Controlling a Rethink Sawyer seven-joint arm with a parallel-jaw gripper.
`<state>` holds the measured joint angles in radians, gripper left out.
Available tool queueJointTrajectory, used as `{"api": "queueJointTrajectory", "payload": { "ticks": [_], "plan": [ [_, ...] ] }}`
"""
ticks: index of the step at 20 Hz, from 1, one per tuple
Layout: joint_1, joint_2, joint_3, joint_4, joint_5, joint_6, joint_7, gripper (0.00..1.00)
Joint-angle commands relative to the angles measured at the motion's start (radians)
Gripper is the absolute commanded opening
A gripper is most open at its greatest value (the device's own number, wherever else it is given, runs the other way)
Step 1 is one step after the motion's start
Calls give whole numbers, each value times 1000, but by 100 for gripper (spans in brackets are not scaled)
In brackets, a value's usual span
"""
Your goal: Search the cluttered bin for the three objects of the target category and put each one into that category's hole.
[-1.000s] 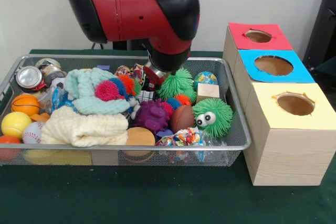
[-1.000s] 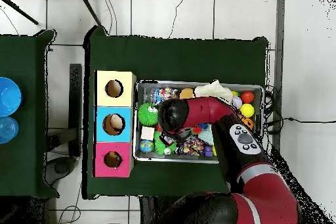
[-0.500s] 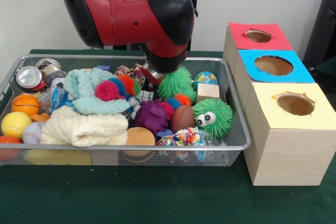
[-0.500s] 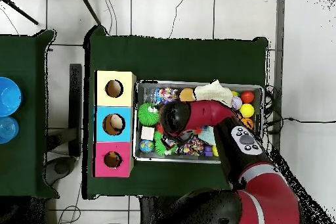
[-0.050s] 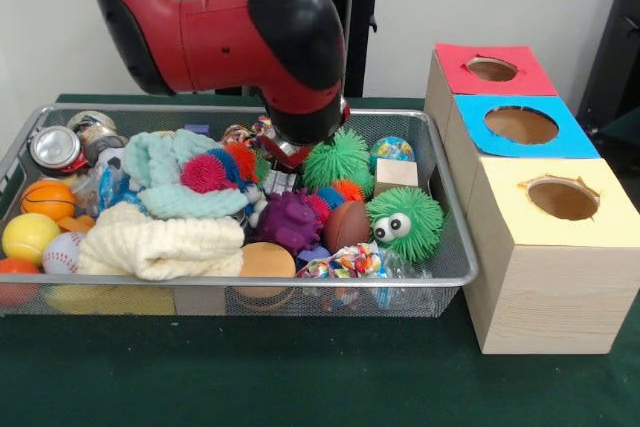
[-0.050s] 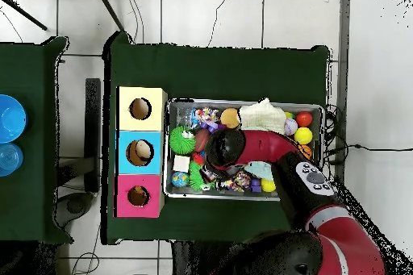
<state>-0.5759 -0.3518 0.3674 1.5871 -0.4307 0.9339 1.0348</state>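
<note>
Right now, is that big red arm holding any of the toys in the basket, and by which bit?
It cannot be told. The arm's bulky end hides its gripper in both views as it hangs over the wire basket.

The claw (image 5: 287,150) sits low in the wire bin (image 5: 455,209), and its tip is mostly hidden by the arm's bulky wrist, so how much room it has there is unclear. Just beside it on one side rises a green spiky ball (image 5: 337,159); on the other, a pink spiky ball (image 5: 203,173) on a mint knitted cloth (image 5: 160,163). In front of it, a purple spiky toy (image 5: 289,221), a brown football (image 5: 347,224) and a cream cloth (image 5: 165,244) fill the floor with no bare mesh between. Well off to the side, past the bin's rim, the red hole (image 5: 492,69), blue hole (image 5: 521,125) and yellow hole (image 5: 563,198) lie open from above, nothing over them.
</note>
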Motion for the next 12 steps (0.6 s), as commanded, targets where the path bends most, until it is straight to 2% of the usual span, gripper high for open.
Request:
{"api": "queueJointTrajectory", "payload": {
  "ticks": [1,6,7,12],
  "plan": [
    [-69,109,129,131,56,-210,46,100],
    [-116,135,180,160,65,-276,24,100],
    [-122,139,187,161,60,-278,23,0],
    [-148,160,214,167,55,-308,16,0]
  ]
}}
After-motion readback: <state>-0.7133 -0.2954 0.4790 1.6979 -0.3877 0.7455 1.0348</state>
